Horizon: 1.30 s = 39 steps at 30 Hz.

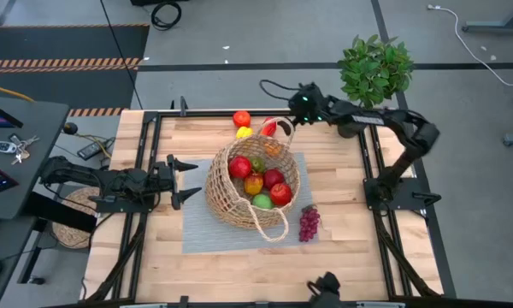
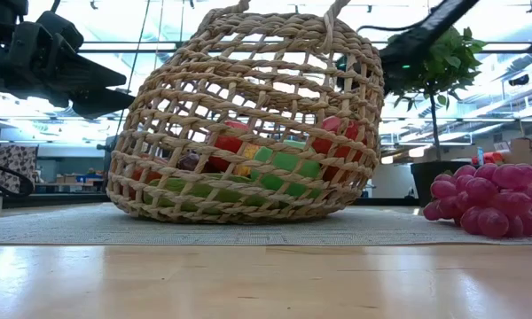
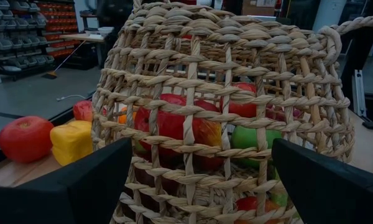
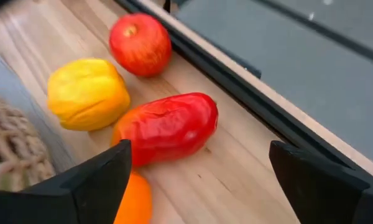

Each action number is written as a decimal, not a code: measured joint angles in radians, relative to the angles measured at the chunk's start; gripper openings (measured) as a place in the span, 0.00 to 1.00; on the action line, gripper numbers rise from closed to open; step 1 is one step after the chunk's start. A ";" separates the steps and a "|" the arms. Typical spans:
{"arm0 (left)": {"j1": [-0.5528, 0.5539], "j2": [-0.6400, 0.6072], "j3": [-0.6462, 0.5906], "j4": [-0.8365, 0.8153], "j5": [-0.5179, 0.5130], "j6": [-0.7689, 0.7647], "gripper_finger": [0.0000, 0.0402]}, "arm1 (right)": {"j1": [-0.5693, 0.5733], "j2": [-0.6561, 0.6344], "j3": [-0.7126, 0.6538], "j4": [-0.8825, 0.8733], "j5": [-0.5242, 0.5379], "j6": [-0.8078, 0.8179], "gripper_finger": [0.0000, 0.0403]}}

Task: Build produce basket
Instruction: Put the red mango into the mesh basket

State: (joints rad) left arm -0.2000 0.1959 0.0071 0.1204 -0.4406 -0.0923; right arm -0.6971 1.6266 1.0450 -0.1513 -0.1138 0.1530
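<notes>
The right gripper (image 1: 284, 128) hangs with fingers spread, holding nothing, over a red pepper (image 4: 168, 127) lying by the table's far edge (image 1: 325, 115), with a yellow piece (image 4: 87, 93) and an apple (image 4: 140, 43) alongside. The left gripper (image 1: 186, 181) waits wide open just beside the basket (image 1: 252, 184), which sits mid-table on a grey mat (image 1: 201, 235); grapes (image 1: 309, 224) lie on the mat's right edge.

A workshop; shelves of parts bins (image 3: 18, 53); hazard-striped concrete floor (image 1: 64, 62).

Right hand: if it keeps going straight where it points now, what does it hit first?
Most likely the long red piece: it lies off-centre between the open fingers of the right hand. The orange piece sits beside one finger and might be brushed; depth is unclear.
</notes>
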 joint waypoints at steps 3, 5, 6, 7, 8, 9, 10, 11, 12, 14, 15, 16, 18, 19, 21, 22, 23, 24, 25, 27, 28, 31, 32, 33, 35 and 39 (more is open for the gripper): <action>0.000 0.000 0.000 0.000 0.000 0.000 0.98 | 0.000 0.095 0.137 -0.132 -0.014 -0.003 0.98; 0.000 0.000 0.000 0.000 0.000 0.000 0.98 | 0.000 0.154 0.214 -0.202 -0.019 0.011 0.98; 0.000 0.000 0.000 0.000 0.000 0.000 0.98 | 0.002 0.180 0.250 -0.228 -0.019 0.022 0.98; 0.000 0.000 0.000 0.000 0.000 0.000 0.98 | 0.005 0.205 0.283 -0.253 -0.019 0.031 0.98; 0.000 0.000 0.000 0.000 0.000 0.000 0.98 | 0.008 0.227 0.314 -0.275 -0.019 0.034 0.98; 0.000 0.000 0.000 0.000 0.000 0.000 0.98 | 0.011 0.247 0.344 -0.297 -0.019 0.034 0.98; 0.000 0.000 0.000 0.000 0.000 0.000 0.98 | 0.015 0.268 0.374 -0.322 -0.019 0.034 0.98; 0.000 0.000 0.000 0.000 0.000 0.000 0.98 | 0.017 0.287 0.400 -0.337 -0.020 0.034 0.98; 0.000 0.000 0.000 0.000 0.000 0.000 0.98 | 0.020 0.306 0.427 -0.355 -0.021 0.034 0.99; 0.000 0.000 0.000 0.000 0.000 0.000 0.98 | 0.025 0.341 0.475 -0.392 -0.022 0.034 0.99; 0.000 0.000 0.000 0.000 0.000 0.000 0.98 | 0.027 0.360 0.500 -0.407 -0.025 0.034 0.99; 0.000 0.000 0.000 0.000 0.000 0.000 0.98 | 0.028 0.378 0.524 -0.429 -0.028 0.034 0.99; 0.000 0.000 0.000 0.000 0.000 0.000 0.98 | 0.033 0.416 0.574 -0.481 -0.030 0.035 0.99; 0.000 0.000 0.000 0.000 0.000 0.000 0.98 | 0.035 0.435 0.599 -0.506 -0.029 0.035 0.99; 0.000 0.000 0.000 0.000 0.000 0.000 0.98 | 0.040 0.471 0.644 -0.558 -0.017 0.036 0.99; 0.000 0.000 0.000 0.000 0.000 0.000 0.98 | 0.043 0.486 0.665 -0.581 -0.010 0.038 0.99; 0.000 0.000 0.000 0.000 0.000 0.000 0.98 | 0.045 0.501 0.685 -0.601 -0.005 0.038 0.99; 0.000 0.000 0.000 0.000 0.000 0.000 0.98 | 0.047 0.515 0.703 -0.623 0.004 0.038 0.99; 0.000 0.000 0.000 0.000 0.000 0.000 0.98 | 0.049 0.526 0.718 -0.643 0.011 0.038 0.99; 0.000 0.000 0.000 0.000 0.000 0.000 0.98 | 0.054 0.547 0.743 -0.660 0.012 0.038 0.99; 0.000 0.000 0.000 0.000 0.000 0.000 0.98 | 0.057 0.553 0.753 -0.661 0.013 0.038 0.99; 0.000 0.000 0.000 0.000 0.000 0.000 0.98 | 0.062 0.565 0.768 -0.660 0.008 0.038 0.99; 0.000 0.000 0.000 0.000 0.000 0.000 0.98 | 0.062 0.565 0.768 -0.663 0.008 0.038 0.99; 0.000 0.000 0.000 0.000 0.000 0.000 0.98 | 0.062 0.565 0.768 -0.659 0.008 0.038 0.99; 0.000 0.000 0.000 0.000 0.000 0.000 0.98 | 0.061 0.565 0.768 -0.660 0.000 0.038 0.99; 0.000 0.000 0.000 0.000 0.000 0.000 0.98 | 0.061 0.565 0.766 -0.684 -0.053 0.038 0.98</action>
State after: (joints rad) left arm -0.2001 0.1959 0.0071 0.1204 -0.4404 -0.0925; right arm -0.6357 2.1918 1.8108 -0.8348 -0.1665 0.1910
